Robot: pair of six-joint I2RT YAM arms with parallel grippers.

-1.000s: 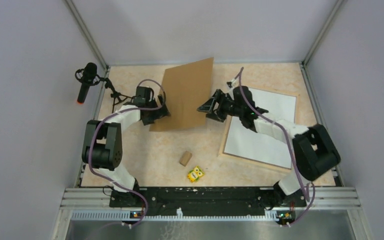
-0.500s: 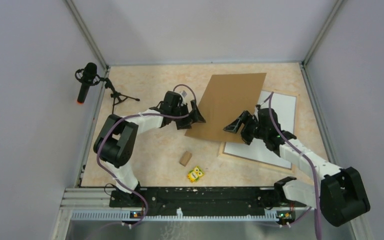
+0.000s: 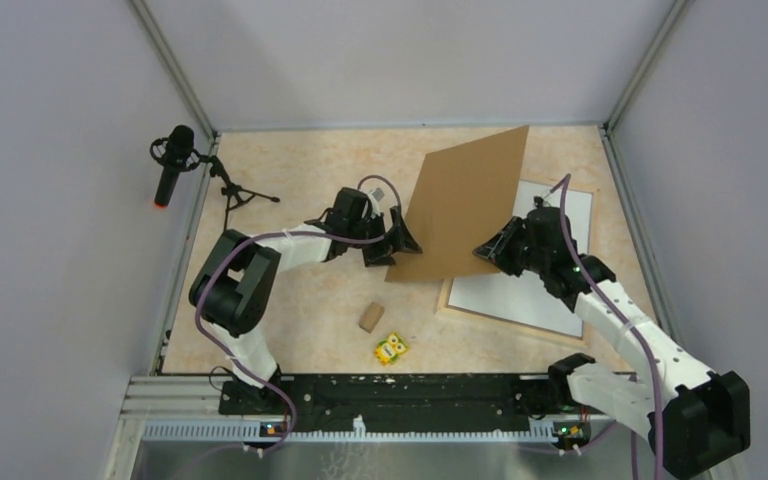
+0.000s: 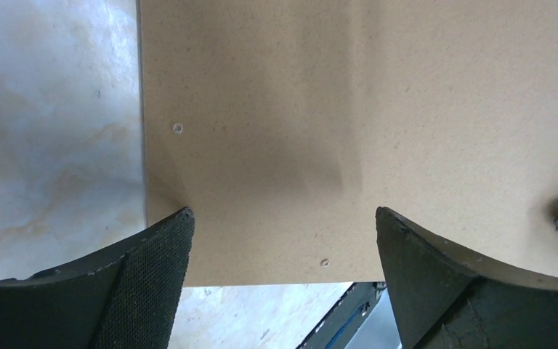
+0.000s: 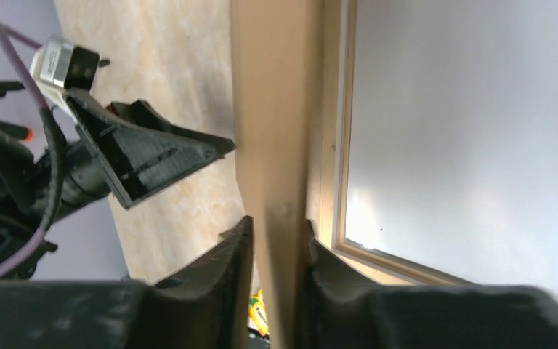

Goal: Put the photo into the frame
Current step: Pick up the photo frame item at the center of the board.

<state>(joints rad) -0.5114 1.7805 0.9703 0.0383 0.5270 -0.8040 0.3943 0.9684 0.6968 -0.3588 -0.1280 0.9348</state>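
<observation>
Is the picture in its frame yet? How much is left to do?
Done: the frame lies flat on the table with a white sheet inside; I cannot tell if that is the photo face down. In hand: the jaws of the right gripper pinch the brown backing board, tilted over one side of the frame, and the left gripper is open at its other edge. Left: laying the board into the frame.

Left arm and right arm: white link shells, bulky black joint housings, purple cable looped along each. Both left gripper and right gripper black, wedge-shaped fingers, cross-hatched pad texture. Small silver box, cable attached, on left wrist.
</observation>
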